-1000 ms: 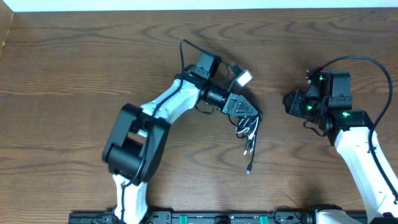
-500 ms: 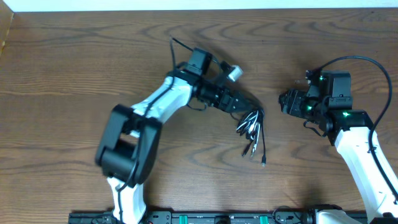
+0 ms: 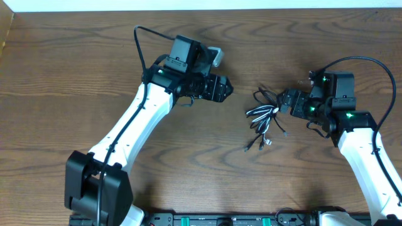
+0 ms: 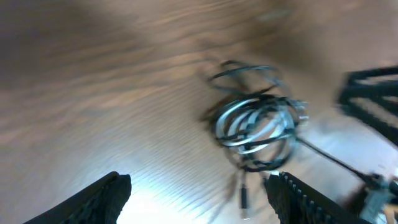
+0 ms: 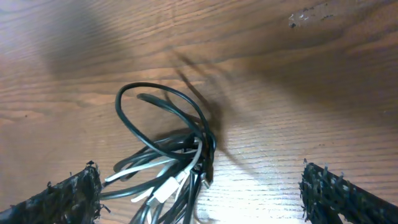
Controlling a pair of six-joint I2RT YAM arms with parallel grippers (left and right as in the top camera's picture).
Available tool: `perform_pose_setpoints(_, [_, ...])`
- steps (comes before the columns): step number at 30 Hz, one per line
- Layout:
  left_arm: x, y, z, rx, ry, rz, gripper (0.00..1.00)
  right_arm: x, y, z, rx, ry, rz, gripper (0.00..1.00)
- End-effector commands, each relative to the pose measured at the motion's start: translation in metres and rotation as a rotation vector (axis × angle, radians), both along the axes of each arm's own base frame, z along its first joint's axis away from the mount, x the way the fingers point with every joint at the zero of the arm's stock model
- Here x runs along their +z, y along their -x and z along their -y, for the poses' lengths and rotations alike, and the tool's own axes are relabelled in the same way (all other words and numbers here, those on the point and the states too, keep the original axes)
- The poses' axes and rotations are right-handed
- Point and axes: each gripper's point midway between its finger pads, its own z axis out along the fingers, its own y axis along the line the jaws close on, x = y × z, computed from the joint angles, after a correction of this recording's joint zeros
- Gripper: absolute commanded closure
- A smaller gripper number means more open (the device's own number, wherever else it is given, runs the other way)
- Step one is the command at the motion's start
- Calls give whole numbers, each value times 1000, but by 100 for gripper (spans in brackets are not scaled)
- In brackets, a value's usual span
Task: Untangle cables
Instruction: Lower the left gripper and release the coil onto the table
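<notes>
With the left hand [image 3: 226, 88] and the right hand [image 3: 282, 103] both spread apart and empty, the tangled cables [image 3: 262, 113] lie bunched on the tabletop [image 3: 63, 63] just beside the right one, where a grab at the whole bundle could cinch the loops tighter.

Even light, motion-blurred left wrist view
</notes>
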Motion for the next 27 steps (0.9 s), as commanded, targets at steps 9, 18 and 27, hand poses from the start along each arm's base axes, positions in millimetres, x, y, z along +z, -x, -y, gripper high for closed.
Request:
perform_pose_setpoints(9, [-36, 21, -45, 134, -172, -200, 24, 1, 0, 1, -8, -3, 0, 1])
perform_pose_setpoints(18, [-33, 21, -24, 88, -155, -151, 23, 1, 0, 1, -8, -3, 1, 1])
perform_pose_setpoints(27, [-27, 9, -4, 77, -164, -38, 23, 1, 0, 1, -8, -3, 1, 1])
